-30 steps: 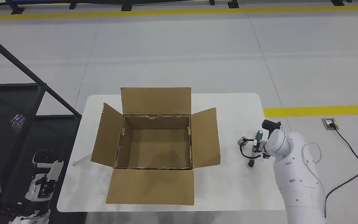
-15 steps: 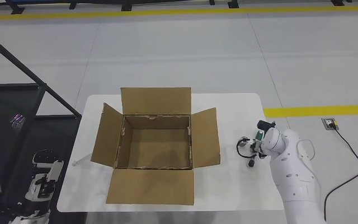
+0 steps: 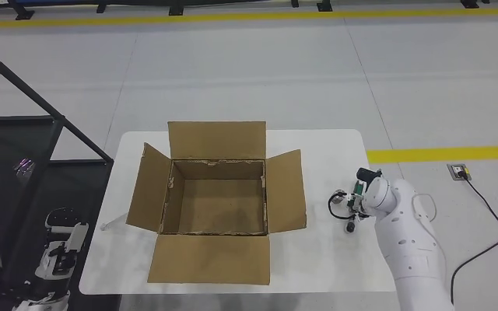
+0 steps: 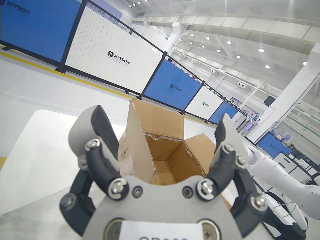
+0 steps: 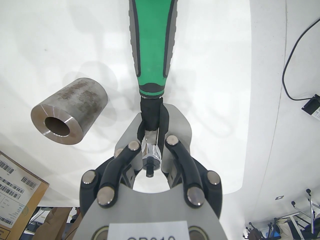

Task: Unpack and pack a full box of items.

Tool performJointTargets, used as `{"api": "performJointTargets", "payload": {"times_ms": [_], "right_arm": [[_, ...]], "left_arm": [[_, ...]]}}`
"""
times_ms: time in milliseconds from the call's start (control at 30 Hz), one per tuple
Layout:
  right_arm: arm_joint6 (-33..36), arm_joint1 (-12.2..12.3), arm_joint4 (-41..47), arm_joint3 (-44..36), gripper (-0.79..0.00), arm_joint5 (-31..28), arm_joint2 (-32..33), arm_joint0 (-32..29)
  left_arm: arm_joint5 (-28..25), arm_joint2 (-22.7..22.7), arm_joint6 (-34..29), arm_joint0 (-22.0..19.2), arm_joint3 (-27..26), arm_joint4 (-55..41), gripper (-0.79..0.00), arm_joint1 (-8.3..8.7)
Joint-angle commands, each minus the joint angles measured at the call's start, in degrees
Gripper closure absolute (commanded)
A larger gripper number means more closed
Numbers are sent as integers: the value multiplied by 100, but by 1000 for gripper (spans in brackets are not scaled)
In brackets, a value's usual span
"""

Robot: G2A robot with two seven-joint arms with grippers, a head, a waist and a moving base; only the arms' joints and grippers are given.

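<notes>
An open cardboard box [image 3: 216, 140] stands mid-table with all flaps spread, and its inside shows bare cardboard. My right gripper [image 5: 151, 123] is shut on the taped neck of a ratchet wrench [image 5: 152, 38] with a green and grey handle. It hangs over the table to the right of the box [image 3: 354, 205]. A short steel cylinder [image 5: 67, 113] with a bore stands on its end beside the wrench. My left gripper [image 4: 162, 123] is open with nothing in it. It is held low off the table's left side and faces the box [image 4: 155, 136].
The white table [image 3: 327, 155] has free surface right of the box. A box corner with barcode labels [image 5: 15, 176] lies close to the cylinder. On the floor to the right are a black cable and an outlet [image 3: 459, 171]. A dark rack [image 3: 31, 155] stands left of the table.
My right arm has shifted slightly toward the box with the wrench in its grip. The box and the left gripper have not moved.
</notes>
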Motion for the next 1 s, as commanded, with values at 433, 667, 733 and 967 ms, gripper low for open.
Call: {"api": "performJointTargets", "payload": {"times_ms": [433, 667, 733, 967], "right_arm": [[-2622, -69, 514, -5353, 0, 668, -290, -1962], [-4151, -180, 1007, -5833, 0, -39, -1330, -2169], [-3982, -203, 1063, -5597, 0, -450, -1747, -1985], [-3285, -391, 871, -3953, 0, -1042, -3046, -729]], "left_arm": [[83, 62, 16, 30, -37, 155, -785, -27], [149, 137, 100, 123, -42, 115, -785, -70], [250, 123, 173, 144, -21, 52, -785, -86], [456, 50, 261, 191, -50, -62, -785, -125]]}}
